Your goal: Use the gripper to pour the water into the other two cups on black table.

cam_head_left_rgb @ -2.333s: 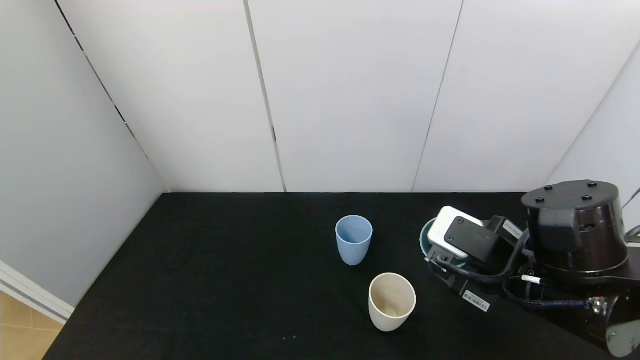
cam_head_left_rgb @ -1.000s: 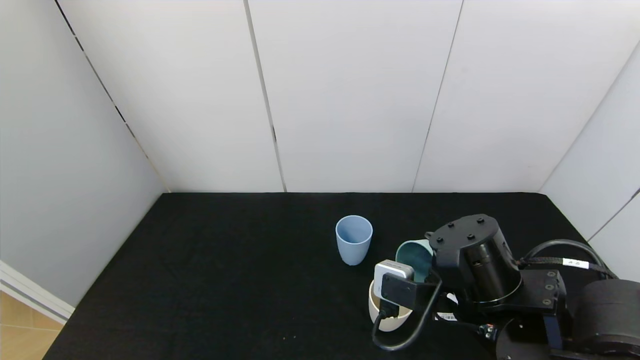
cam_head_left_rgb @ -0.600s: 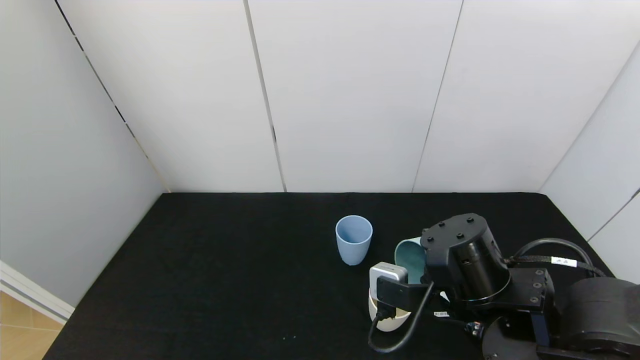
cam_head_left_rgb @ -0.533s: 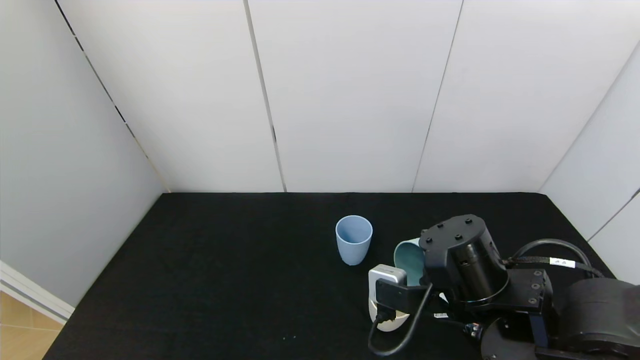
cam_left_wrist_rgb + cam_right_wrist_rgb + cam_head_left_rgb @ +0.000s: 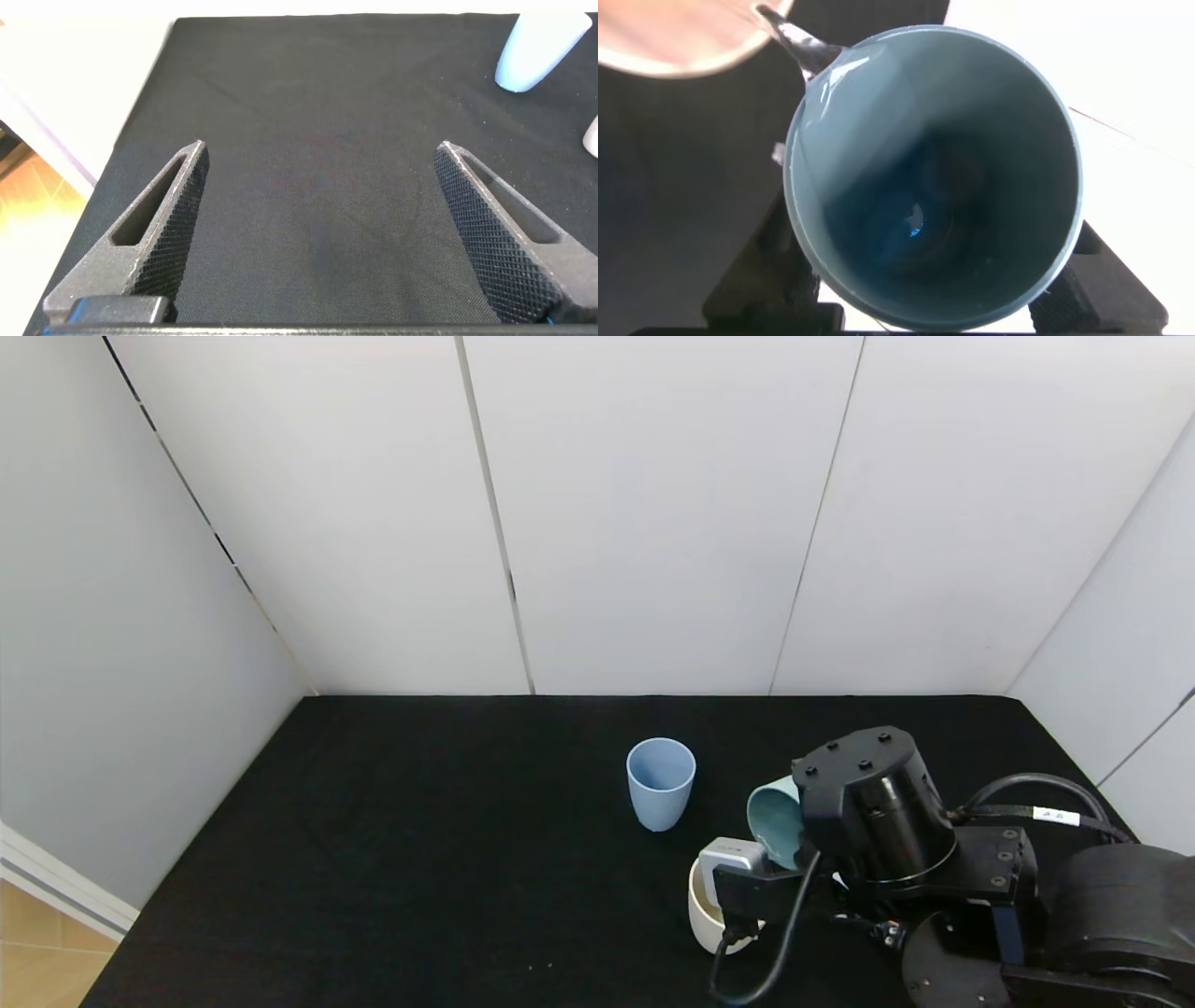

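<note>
Right now my right hand (image 5: 794, 845) is over the near right part of the black table (image 5: 448, 859), clamped on a teal-green cup (image 5: 773, 819) that is tipped well over, its open mouth facing left and down toward the cream-white cup (image 5: 702, 913). In the right wrist view I look straight into the teal-green cup (image 5: 934, 177): its inner wall is wet and glossy, a little water sits in the bottom, and a thin stream (image 5: 794, 39) runs off the lip toward the cream-white cup's rim (image 5: 682, 37), which shows at one corner of that view. My fingers (image 5: 757, 280) show as dark shapes on either side of the cup, pressed against its outer wall. The cream-white cup stands upright on the table directly beneath the tilted one, and my wrist's white module (image 5: 726, 855) and a looping black cable (image 5: 766, 952) cover much of it from the head view. The light blue cup (image 5: 660, 782) stands upright and alone a little farther back and to the left, near the other two but apart from them. My left hand (image 5: 318, 243) hangs well above the bare left part of the table (image 5: 308, 140) with its fingers (image 5: 159, 224) spread wide and nothing between them; the light blue cup (image 5: 537, 51) shows far off at the edge of its view.
</note>
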`<state>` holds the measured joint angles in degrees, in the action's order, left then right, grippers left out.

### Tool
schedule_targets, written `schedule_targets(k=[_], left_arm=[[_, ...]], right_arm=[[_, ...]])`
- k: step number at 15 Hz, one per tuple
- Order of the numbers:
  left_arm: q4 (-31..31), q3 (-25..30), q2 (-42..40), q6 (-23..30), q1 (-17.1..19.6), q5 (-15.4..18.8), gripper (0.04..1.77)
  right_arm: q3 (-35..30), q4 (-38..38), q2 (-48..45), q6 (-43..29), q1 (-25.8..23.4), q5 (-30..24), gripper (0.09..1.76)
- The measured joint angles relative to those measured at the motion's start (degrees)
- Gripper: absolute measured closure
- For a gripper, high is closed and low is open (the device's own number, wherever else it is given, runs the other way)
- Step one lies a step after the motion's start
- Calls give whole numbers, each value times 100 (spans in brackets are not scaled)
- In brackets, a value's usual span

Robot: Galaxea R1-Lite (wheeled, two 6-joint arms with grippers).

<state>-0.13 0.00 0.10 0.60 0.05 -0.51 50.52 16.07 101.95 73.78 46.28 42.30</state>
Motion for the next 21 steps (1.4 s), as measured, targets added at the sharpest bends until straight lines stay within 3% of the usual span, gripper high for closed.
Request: schedule_targets(k=[11,21], left_arm=[[-2,0,0,-2,2,0,9],[-2,0,0,-2,2,2,9]], right_arm=[[223,2,-46,1073,-276,0,65],[262,24,-115,1214,-251,-35,65]])
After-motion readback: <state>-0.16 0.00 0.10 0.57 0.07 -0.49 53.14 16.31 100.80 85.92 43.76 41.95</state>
